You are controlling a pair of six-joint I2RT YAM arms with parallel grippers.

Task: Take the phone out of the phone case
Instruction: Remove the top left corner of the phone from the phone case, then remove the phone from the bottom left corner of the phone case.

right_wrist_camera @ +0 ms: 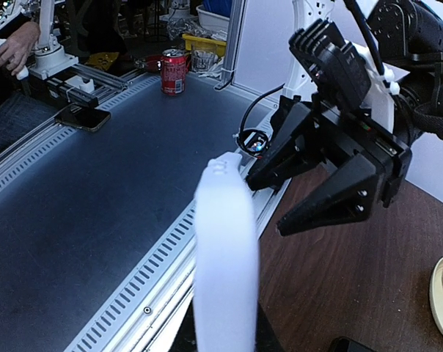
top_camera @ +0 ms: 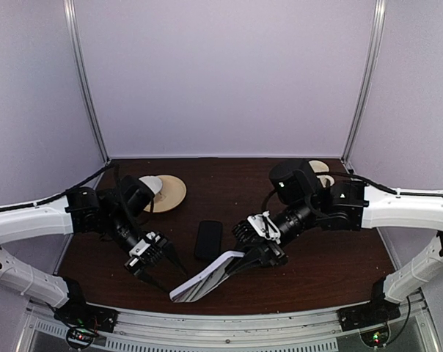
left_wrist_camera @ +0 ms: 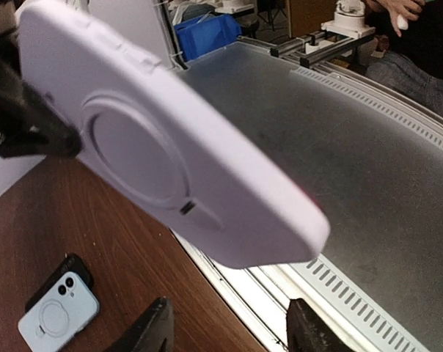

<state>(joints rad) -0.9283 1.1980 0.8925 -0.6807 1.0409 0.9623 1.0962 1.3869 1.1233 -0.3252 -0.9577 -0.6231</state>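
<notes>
The white phone case [top_camera: 205, 280] hangs tilted just on the near side of the black phone [top_camera: 208, 240], with 1 end clamped in the closed right gripper [top_camera: 251, 258]. Its back is smooth and round-cornered, with 1 moulded ring and a small slot. The phone lies flat on the brown table [top_camera: 317, 257]. Left of the phone, the left gripper [top_camera: 170, 277] has its 2 fingers apart and holds nothing.
</notes>
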